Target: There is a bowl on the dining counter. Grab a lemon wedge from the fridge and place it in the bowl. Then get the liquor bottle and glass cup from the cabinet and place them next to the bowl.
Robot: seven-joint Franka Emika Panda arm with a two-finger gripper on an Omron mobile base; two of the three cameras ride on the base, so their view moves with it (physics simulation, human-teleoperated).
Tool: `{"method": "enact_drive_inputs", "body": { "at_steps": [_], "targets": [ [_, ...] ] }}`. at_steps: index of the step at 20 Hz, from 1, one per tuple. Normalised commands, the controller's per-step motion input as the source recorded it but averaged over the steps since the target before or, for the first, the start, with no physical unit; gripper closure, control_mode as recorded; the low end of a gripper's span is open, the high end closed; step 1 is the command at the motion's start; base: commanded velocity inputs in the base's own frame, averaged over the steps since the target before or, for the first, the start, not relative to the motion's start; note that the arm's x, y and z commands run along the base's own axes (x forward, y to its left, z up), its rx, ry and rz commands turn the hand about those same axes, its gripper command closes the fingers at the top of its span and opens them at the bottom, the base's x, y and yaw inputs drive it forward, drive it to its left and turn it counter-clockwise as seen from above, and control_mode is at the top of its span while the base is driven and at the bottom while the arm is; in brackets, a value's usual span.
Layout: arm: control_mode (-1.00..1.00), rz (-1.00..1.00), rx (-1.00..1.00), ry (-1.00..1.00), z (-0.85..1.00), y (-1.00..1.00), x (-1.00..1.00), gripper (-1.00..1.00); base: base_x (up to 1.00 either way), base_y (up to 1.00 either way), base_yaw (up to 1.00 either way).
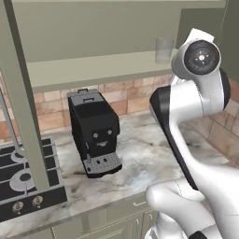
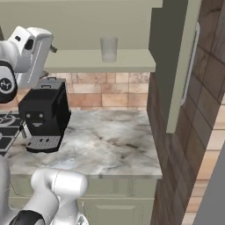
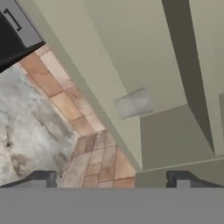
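Note:
The cabinet (image 2: 88, 26) stands open, and on its pale olive shelf (image 2: 88, 61) a clear glass cup (image 2: 108, 48) stands upright and alone. The cup (image 1: 164, 50) sits near the shelf's right end, just left of my raised wrist. In the hand view the glass cup (image 3: 133, 103) lies ahead of my gripper (image 3: 111, 179), some way off. The jaws stand wide open with nothing between the fingertips (image 3: 43, 178). The liquor bottle, bowl, lemon wedge, fridge and dining counter are out of view.
A black coffee machine (image 1: 95, 133) stands on the marble counter (image 2: 110, 140) under the shelf, with a stove (image 1: 23, 177) to its left. One open cabinet door (image 1: 18, 93) hangs at the left, another door (image 2: 182, 66) at the right by a brick wall (image 2: 206, 110).

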Motion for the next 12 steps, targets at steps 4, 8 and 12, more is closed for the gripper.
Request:
{"method": "enact_drive_inputs", "body": {
  "at_steps": [4, 8, 12],
  "targets": [
    [-1.0, -0.01, -0.13, -0.09, 0.0, -0.22, 0.43, -1.0, 0.0, 0.0, 0.0],
    [-1.0, -0.02, -0.03, 0.0, 0.0, -0.24, 0.54, -1.0, 0.0, 0.0, 0.0],
    [-1.0, -0.04, 0.0, 0.0, 0.0, -0.11, 0.52, -1.0, 0.0, 0.0, 0.0]
  ]
}}
